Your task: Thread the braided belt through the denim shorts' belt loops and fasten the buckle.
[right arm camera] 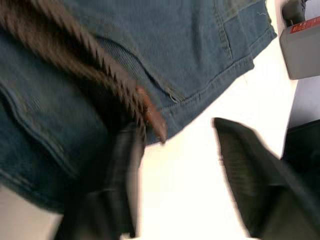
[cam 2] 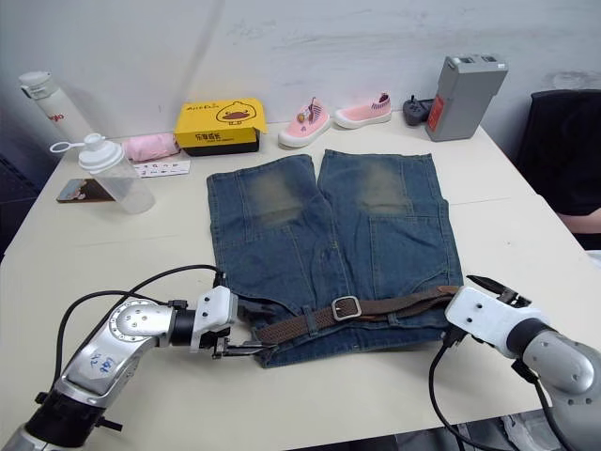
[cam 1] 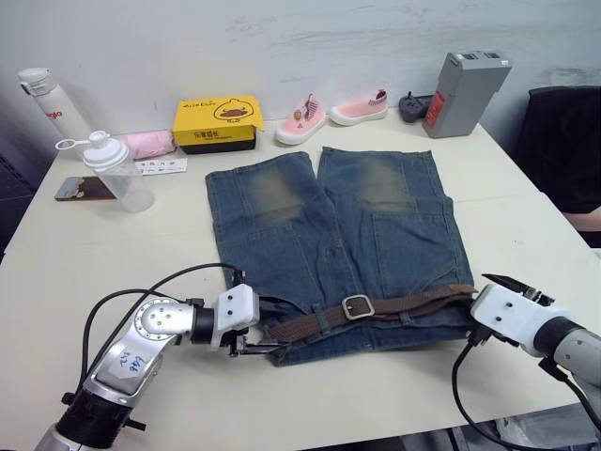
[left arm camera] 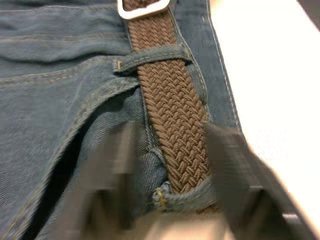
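Observation:
The denim shorts (cam 1: 329, 235) lie flat on the table, legs pointing away and waistband toward me. The braided belt (cam 1: 413, 304) runs along the waistband, and the silver buckle (cam 1: 357, 306) sits near its middle. In the left wrist view the belt (left arm camera: 172, 120) passes under two belt loops (left arm camera: 150, 57). My left gripper (cam 1: 266, 346) is at the waistband's left end, open, with a finger (left arm camera: 230, 165) on each side of the belt. My right gripper (cam 1: 498, 281) is open at the waistband's right end. The belt's brown tip (right arm camera: 150, 112) lies just beside one finger (right arm camera: 120, 185).
At the back of the table stand a yellow box (cam 1: 214, 122), a pair of pink shoes (cam 1: 302, 120) and a grey box (cam 1: 465, 92). A shaker bottle (cam 1: 117, 169), a phone (cam 1: 83, 188) and a white bottle (cam 1: 47, 103) are at the left. A black chair (cam 1: 563, 141) is at the right.

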`<action>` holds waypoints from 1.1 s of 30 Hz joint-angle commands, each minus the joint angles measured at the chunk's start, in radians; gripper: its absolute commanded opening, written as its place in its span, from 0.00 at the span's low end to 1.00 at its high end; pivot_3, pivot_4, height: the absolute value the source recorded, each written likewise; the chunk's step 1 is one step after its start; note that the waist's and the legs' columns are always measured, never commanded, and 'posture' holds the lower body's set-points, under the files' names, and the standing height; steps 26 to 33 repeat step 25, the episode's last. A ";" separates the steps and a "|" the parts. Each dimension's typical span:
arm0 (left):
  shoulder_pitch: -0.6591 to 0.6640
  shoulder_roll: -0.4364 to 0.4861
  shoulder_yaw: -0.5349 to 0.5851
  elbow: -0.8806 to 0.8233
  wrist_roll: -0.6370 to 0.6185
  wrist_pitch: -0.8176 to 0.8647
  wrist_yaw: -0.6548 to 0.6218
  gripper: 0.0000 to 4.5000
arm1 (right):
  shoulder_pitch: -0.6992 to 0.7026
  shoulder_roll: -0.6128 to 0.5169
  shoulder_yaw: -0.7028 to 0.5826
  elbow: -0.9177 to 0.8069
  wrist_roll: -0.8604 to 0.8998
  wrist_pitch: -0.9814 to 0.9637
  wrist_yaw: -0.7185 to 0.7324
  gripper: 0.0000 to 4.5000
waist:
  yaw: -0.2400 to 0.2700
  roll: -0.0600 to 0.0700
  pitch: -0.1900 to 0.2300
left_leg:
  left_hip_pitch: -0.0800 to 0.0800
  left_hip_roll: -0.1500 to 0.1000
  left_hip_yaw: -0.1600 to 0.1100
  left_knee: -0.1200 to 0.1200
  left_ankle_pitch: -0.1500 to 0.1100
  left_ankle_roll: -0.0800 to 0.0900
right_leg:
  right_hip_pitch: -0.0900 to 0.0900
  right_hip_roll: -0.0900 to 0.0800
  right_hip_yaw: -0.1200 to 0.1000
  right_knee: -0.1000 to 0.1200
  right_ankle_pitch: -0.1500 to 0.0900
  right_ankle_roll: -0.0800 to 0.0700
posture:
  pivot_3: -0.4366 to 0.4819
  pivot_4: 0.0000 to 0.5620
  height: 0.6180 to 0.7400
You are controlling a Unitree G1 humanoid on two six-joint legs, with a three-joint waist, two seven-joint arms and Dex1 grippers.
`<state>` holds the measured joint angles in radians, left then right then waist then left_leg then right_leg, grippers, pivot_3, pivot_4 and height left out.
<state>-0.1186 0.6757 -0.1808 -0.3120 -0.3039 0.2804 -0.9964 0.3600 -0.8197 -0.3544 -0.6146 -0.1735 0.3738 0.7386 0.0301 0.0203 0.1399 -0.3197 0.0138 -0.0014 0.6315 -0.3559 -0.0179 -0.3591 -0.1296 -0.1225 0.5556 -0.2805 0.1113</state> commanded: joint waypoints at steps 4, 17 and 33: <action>0.005 0.054 0.223 -0.131 -0.220 0.157 0.009 0.98 | 0.022 -0.112 -0.442 -0.096 0.471 0.329 0.419 1.00 | -0.001 0.005 0.005 | 0.000 0.001 -0.003 0.001 0.000 0.000 | 0.000 0.000 0.001 0.001 0.000 0.000 | 0.48 0.27 1.00; 0.093 0.027 0.352 -0.268 -0.260 0.233 0.193 0.98 | -0.341 -0.148 -0.330 0.183 0.705 0.398 0.290 1.00 | 0.006 0.003 0.006 | 0.001 -0.002 -0.002 0.001 0.000 0.001 | 0.000 0.001 0.004 0.001 0.000 -0.001 | 0.48 0.27 1.00; 0.083 0.009 0.334 -0.270 -0.272 0.246 0.213 0.98 | -0.339 -0.151 -0.288 0.213 0.704 0.360 0.256 1.00 | 0.011 0.003 0.008 | 0.001 -0.001 0.003 0.001 0.000 0.000 | 0.001 0.001 0.006 -0.002 0.002 0.002 | 0.48 0.27 1.00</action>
